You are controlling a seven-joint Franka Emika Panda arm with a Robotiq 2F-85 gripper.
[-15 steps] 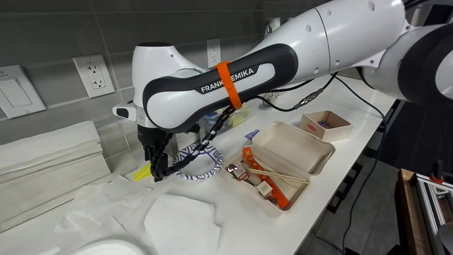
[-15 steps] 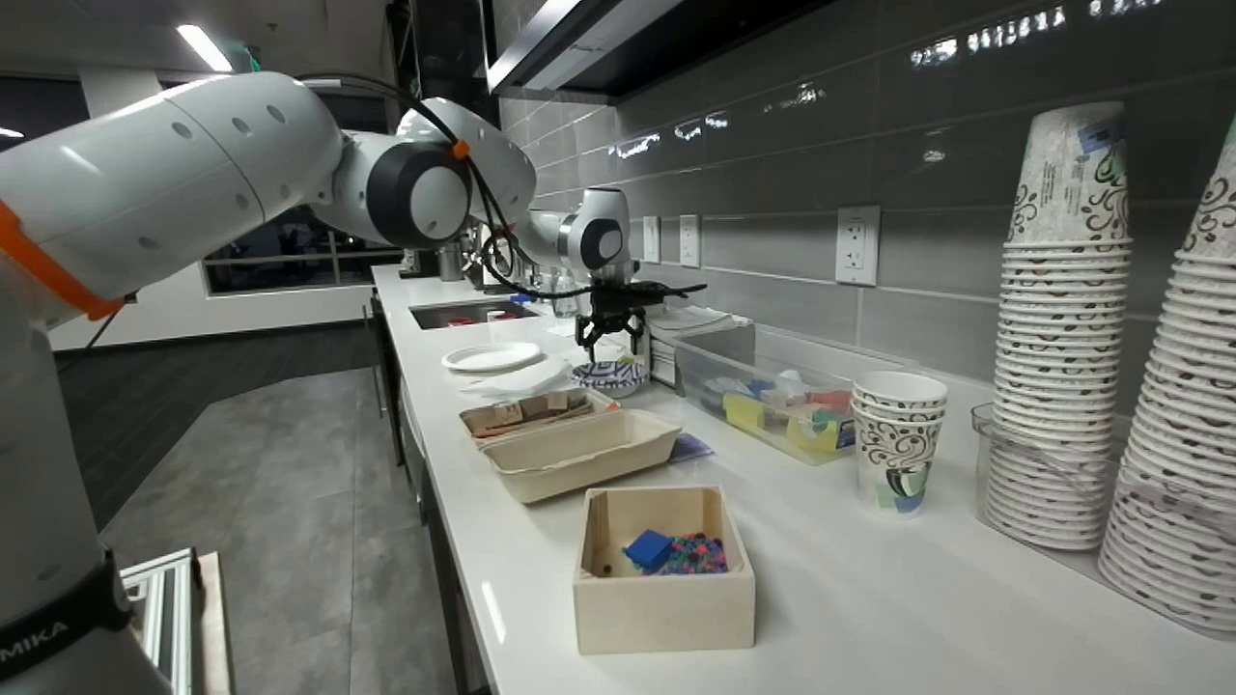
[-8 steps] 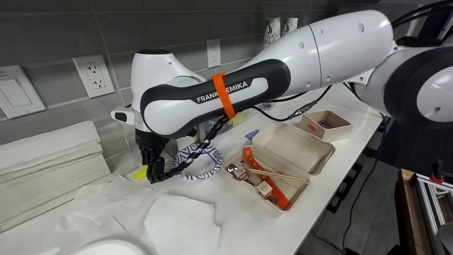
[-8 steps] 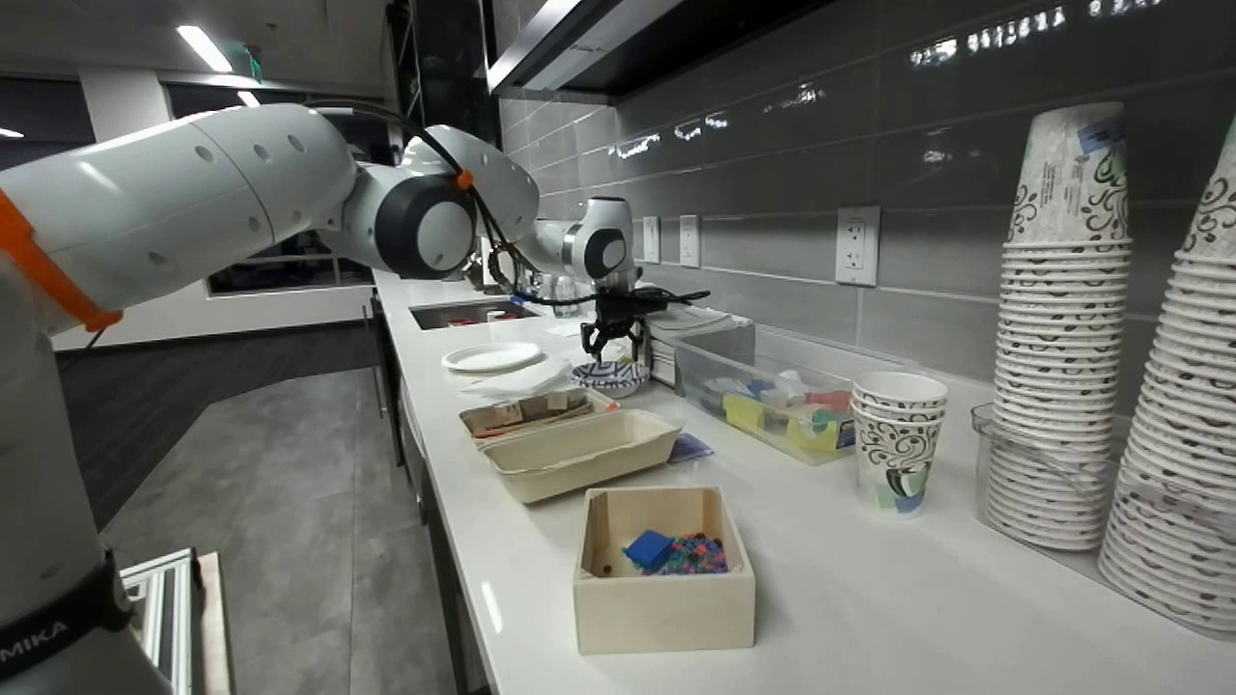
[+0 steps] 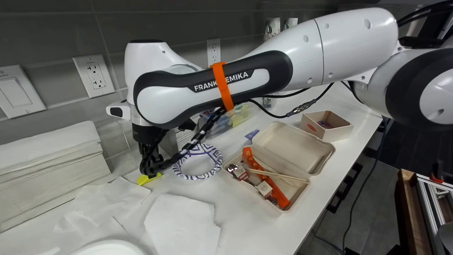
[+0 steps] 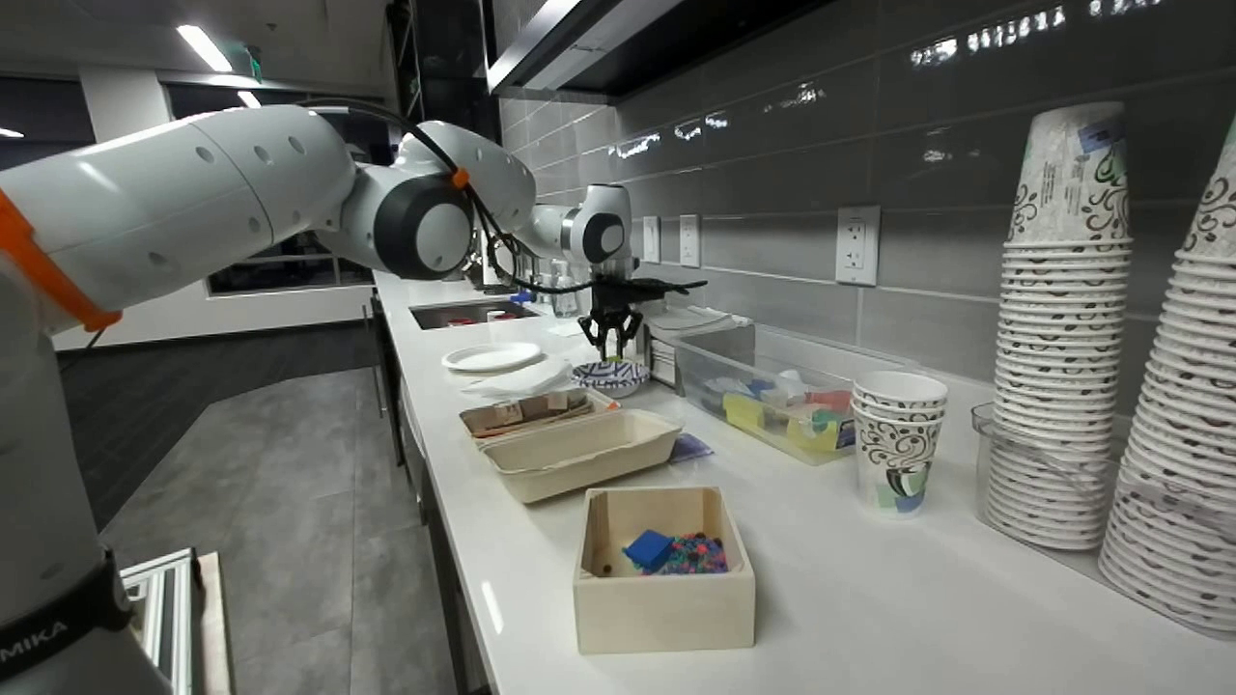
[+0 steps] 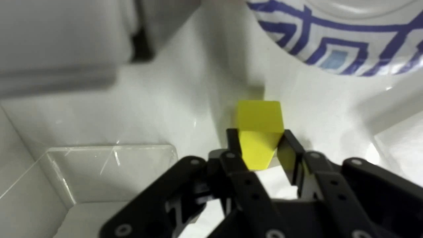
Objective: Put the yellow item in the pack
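The yellow item [image 7: 259, 120], a small bright block with flat sides, sits between the black fingertips of my gripper [image 7: 259, 140], which are shut on its two sides. In an exterior view, both ends of the yellow item [image 5: 143, 180] stick out past the gripper [image 5: 151, 174]; whether it is clear of the counter I cannot tell. The pack [image 5: 292, 145] lies unfolded to the right of the patterned bowl, in one exterior view. One half holds orange-red strips, chopsticks and wrapped cutlery; the other half is bare.
A blue-and-white patterned bowl [image 5: 212, 166] stands between gripper and pack. Stacked paper towels [image 5: 53, 156] are to the left, loose white sheets [image 5: 184, 223] in front. Behind are a clear bin [image 6: 772, 386] and cups [image 6: 898, 434]. A small wooden box [image 6: 666, 608] is beyond the pack.
The gripper was wide open a second ago; its fingers have come together on the yellow item. The arm dipped, then rose a little, and the yellow item has turned slightly.
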